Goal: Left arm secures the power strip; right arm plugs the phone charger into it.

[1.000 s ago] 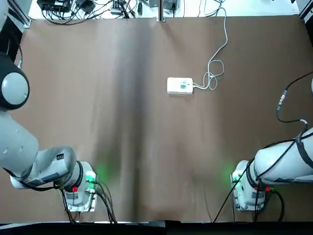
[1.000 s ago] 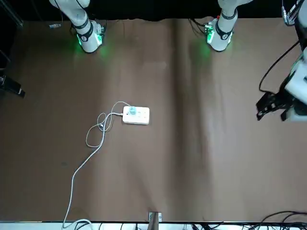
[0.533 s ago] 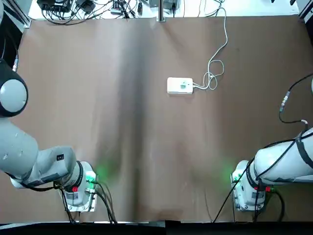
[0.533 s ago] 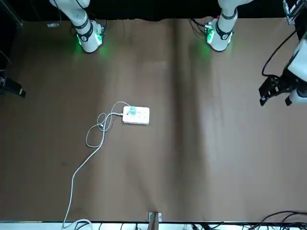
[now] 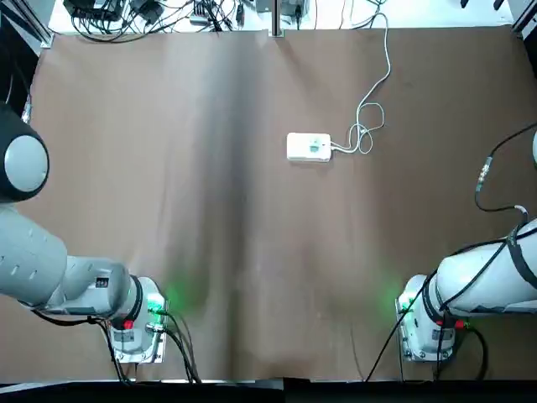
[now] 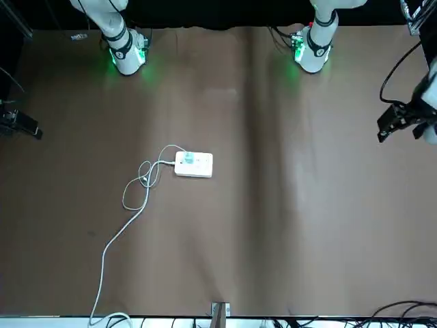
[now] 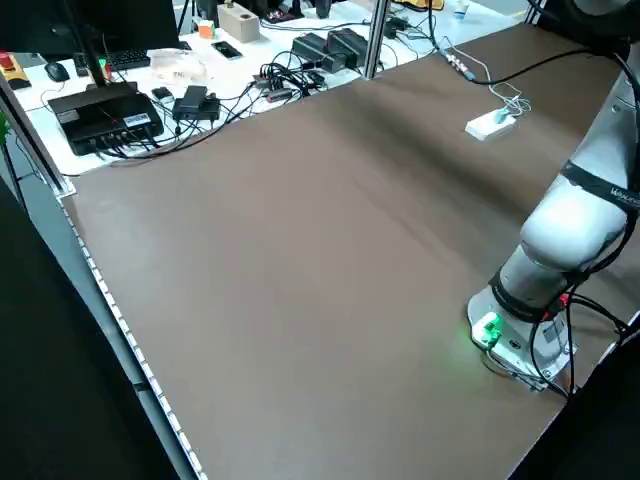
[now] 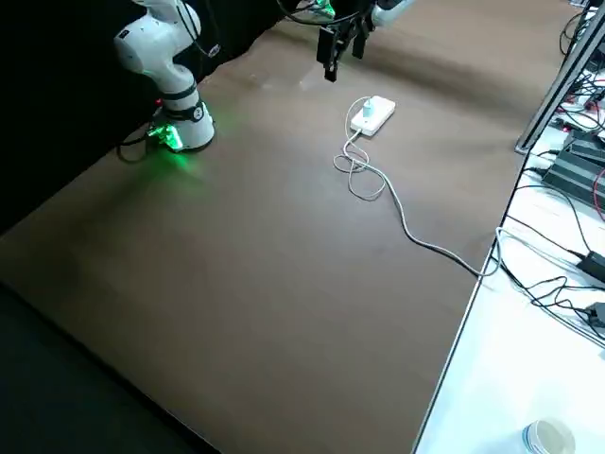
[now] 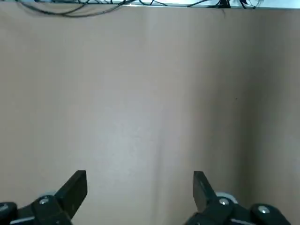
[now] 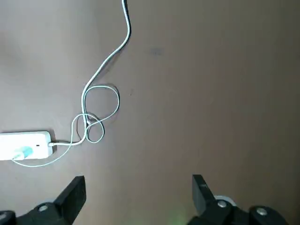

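The power strip (image 5: 307,148) is a small white block lying flat at centre-right of the brown table, also seen as the power strip (image 6: 194,165). Its thick white cord (image 5: 367,126) loops beside it and runs to the far edge. The teal phone charger (image 5: 317,146) sits on the strip's top face; the right wrist view shows the charger (image 10: 22,153) there too. My left gripper (image 6: 407,125) hangs open far out at the table's left side, over bare cloth (image 9: 150,93). My right gripper (image 10: 138,183) is open, high above the table, well clear of the strip (image 10: 26,146).
Both arm bases (image 5: 134,326) (image 5: 426,329) stand at the near edge with green lights. A metal post (image 5: 275,32) and a tangle of cables and electronics (image 5: 151,13) line the far edge. A black cable (image 5: 485,178) dangles at the right side.
My left gripper has drawn back toward the robot's side and further out to the left. The power strip, charger and cord have not moved.
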Controlling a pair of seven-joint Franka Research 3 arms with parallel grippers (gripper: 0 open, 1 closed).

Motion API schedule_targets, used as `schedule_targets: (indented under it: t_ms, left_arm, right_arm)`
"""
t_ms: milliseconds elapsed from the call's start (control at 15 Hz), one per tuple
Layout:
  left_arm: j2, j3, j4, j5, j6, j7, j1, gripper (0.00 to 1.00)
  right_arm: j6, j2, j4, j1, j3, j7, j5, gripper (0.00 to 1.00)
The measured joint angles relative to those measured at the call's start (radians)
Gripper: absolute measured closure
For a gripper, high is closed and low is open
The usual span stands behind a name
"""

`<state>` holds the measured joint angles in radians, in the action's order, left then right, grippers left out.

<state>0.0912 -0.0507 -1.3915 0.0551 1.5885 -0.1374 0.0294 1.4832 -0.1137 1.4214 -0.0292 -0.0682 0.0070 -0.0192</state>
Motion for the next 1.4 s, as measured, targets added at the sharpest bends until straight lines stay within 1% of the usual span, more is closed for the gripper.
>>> schedule_targets:
  t_ms: [67,200,400,533,667,867,1400]
  left_arm:
    - [-0.003,0.019,-0.013,-0.015,0.01,0.003,-0.001,0.0]
    - [-0.023,0.035,-0.055,-0.023,0.036,0.004,-0.005,0.0]
    - [-0.062,0.033,-0.108,-0.024,0.046,0.003,-0.01,0.0]
    - [-0.075,0.017,-0.124,-0.038,0.046,0.004,-0.041,0.0]
    - [-0.079,0.008,-0.133,-0.046,0.046,0.004,-0.057,0.0]
    - [-0.086,0.001,-0.135,-0.047,0.04,0.003,-0.056,0.0]
    - [-0.094,0.001,-0.137,-0.047,0.036,0.005,-0.06,0.0]
  right_arm:
    - [0.0,0.0,0.0,0.0,0.0,0.0,0.0,0.0]
    - [0.0,0.0,0.0,0.0,0.0,0.0,0.0,0.0]
    - [0.0,0.0,0.0,0.0,0.0,0.0,0.0,0.0]
    - [0.0,0.0,0.0,0.0,0.0,0.0,0.0,0.0]
    - [0.0,0.0,0.0,-0.001,0.0,0.0,0.0,0.0]
    - [0.0,0.0,0.001,-0.001,-0.001,0.0,0.0,0.0]
    - [0.0,0.0,0.001,-0.001,-0.001,0.0,0.0,0.0]
